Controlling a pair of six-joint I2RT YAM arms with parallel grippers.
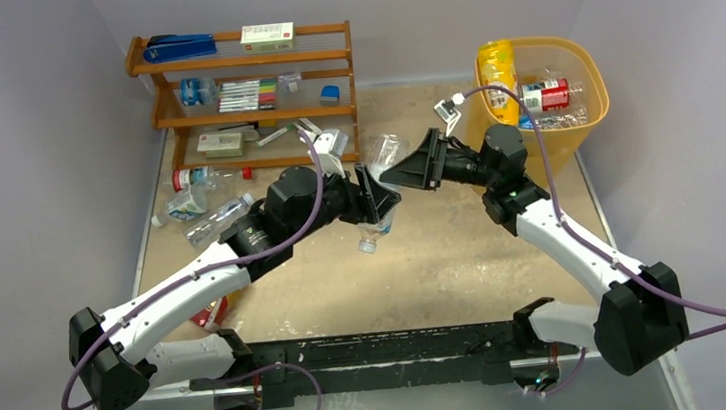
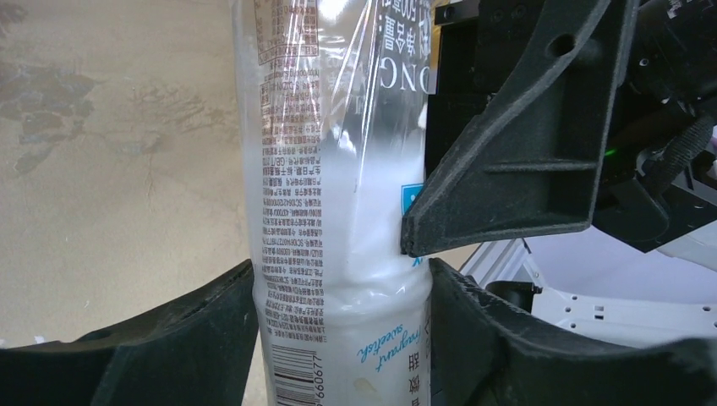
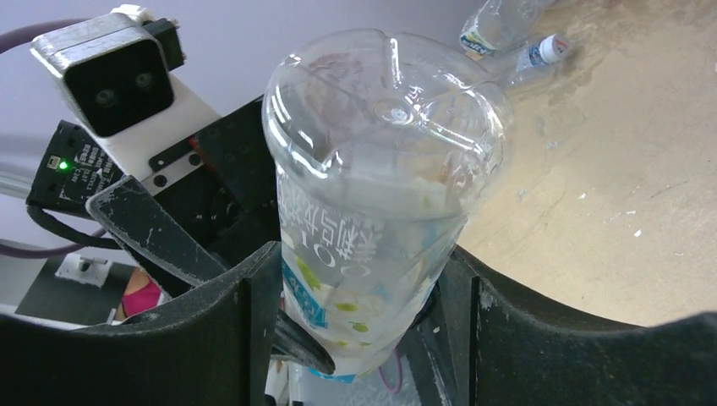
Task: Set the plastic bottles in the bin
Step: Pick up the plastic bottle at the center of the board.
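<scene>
A clear bottle (image 3: 380, 152) hung over the middle of the tabletop (image 1: 464, 255), shared between both arms and well short of the bin (image 1: 598, 102) at the far right. The left jaws were clamped on its labelled body, a finger pressed against each side. The right jaws stood against both sides of the bottle too, farther along toward the domed base, so they looked clamped on it as well. The cap end pointed down toward the near edge.

The bottle looked empty, so probably very light. Its walls seemed thin and likely to dent under a hard squeeze, and the glossy label film would be slippery. The straight mid-body over the label seemed the best place to grip. The rounded base could squirt out of the jaws.

The bin already held a yellow bottle (image 1: 498, 66) and a red-labelled bottle (image 1: 546, 95). More bottles (image 1: 206, 200) lay at the left, beside the wooden shelf rack (image 1: 249, 105).
</scene>
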